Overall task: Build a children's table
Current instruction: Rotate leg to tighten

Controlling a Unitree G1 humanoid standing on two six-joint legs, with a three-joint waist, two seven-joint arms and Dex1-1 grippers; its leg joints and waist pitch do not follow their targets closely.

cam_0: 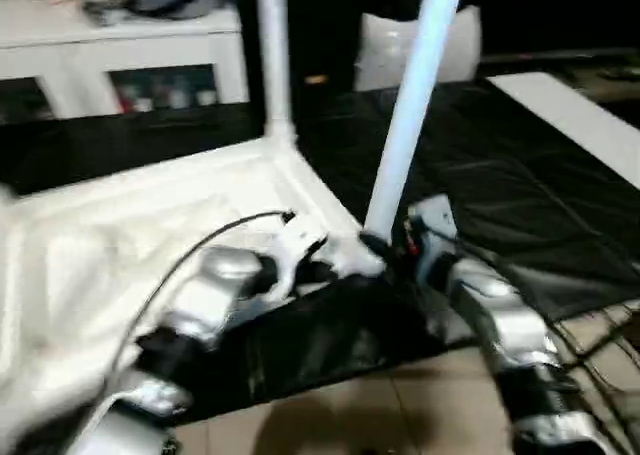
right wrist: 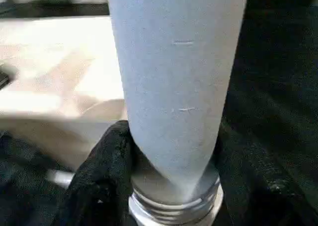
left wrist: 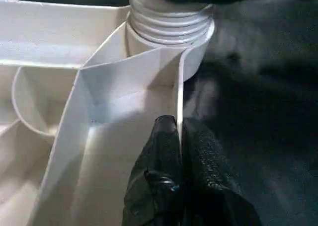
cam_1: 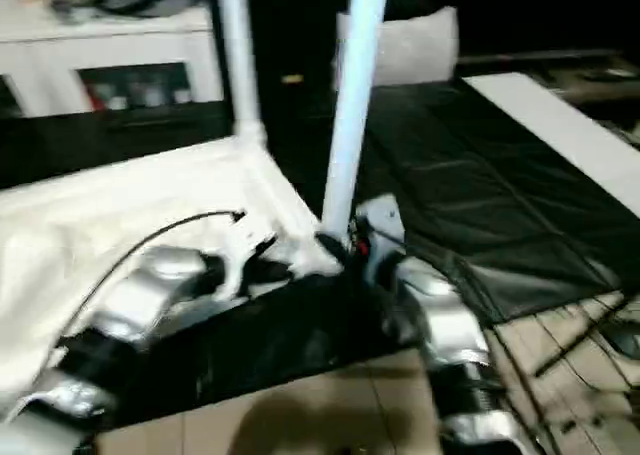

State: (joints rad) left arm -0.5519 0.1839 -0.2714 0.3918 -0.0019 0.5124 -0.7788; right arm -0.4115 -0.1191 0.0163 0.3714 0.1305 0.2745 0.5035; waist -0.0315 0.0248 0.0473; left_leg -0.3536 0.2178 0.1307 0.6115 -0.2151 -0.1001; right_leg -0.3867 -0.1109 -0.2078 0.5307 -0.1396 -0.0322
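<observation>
The children's table top [cam_0: 120,245] lies upside down on a black mat, ribbed underside up. One white leg [cam_0: 272,65] stands upright in the far corner socket. A second leg [cam_0: 412,105] stands, leaning slightly, in the near corner socket [left wrist: 196,52], its threaded base [left wrist: 169,17] at the socket's mouth. My left gripper [left wrist: 179,131] is shut on the top's thin rim wall just beside that socket. My right gripper [right wrist: 174,186] is closed around this leg [right wrist: 179,87] just above the thread, one black finger [right wrist: 104,176] on each side.
The black mat [cam_0: 500,175] spreads to the right of the table top. A flat white panel [cam_0: 580,115] lies at the far right, a white cabinet [cam_0: 120,45] stands at the back left, and a pale cushion-like object [cam_0: 400,50] behind. Tiled floor [cam_0: 400,405] and cables [cam_0: 600,345] are nearest me.
</observation>
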